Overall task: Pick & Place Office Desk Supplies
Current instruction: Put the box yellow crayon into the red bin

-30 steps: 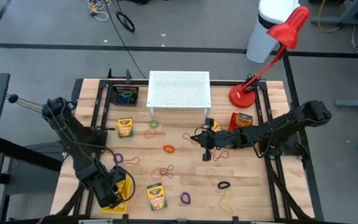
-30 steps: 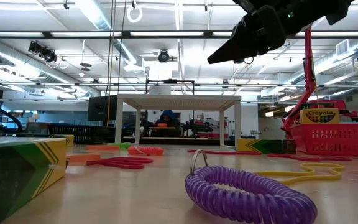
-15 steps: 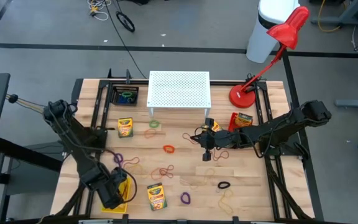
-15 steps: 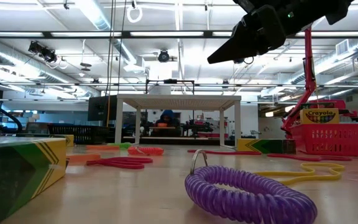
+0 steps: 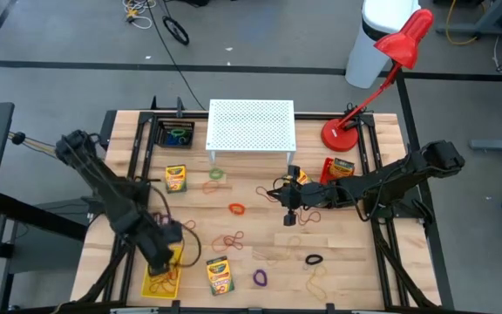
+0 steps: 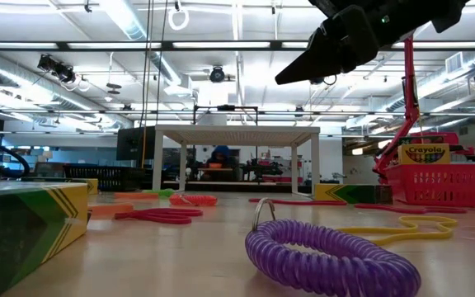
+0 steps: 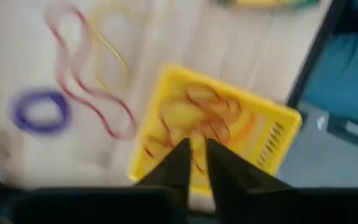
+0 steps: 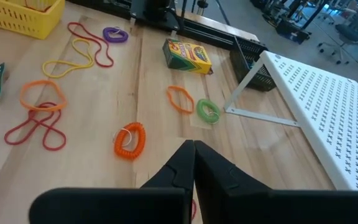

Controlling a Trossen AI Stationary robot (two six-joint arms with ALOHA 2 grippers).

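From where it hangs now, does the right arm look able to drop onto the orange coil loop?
Probably yes: the right gripper hangs above the table beside the orange coil loop, with only bare wood between them.

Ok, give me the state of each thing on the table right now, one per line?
Left tool: nearly shut, empty, above the yellow basket.
Right tool: shut, empty, raised mid-table.
Yellow basket: upright, rubber bands inside.
Red basket: upright, crayon box standing in it.
Black tray: green loop inside.
Lamp: upright, head tilted.
Stand: upright.
Purple coil: flat on table.
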